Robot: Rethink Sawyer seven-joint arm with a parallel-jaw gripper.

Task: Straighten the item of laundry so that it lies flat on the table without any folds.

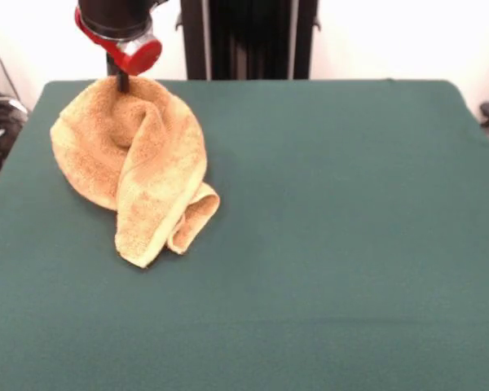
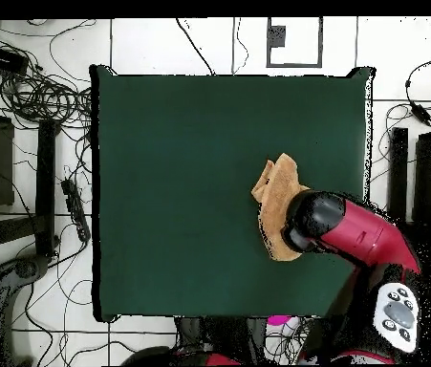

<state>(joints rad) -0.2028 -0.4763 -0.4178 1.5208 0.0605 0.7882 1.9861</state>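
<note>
Still folded, towel (image 1: 138, 163) on table (image 1: 326, 212), arm overhead; claw (image 1: 122, 81) at its edge, grip unclear.

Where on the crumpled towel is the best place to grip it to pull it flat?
Probably the loose folded tip of the towel, the end farthest from the gripper. It sticks out clear of the bunched mass, so the jaws could come straight down on it and drag it outward across the open table.
</note>
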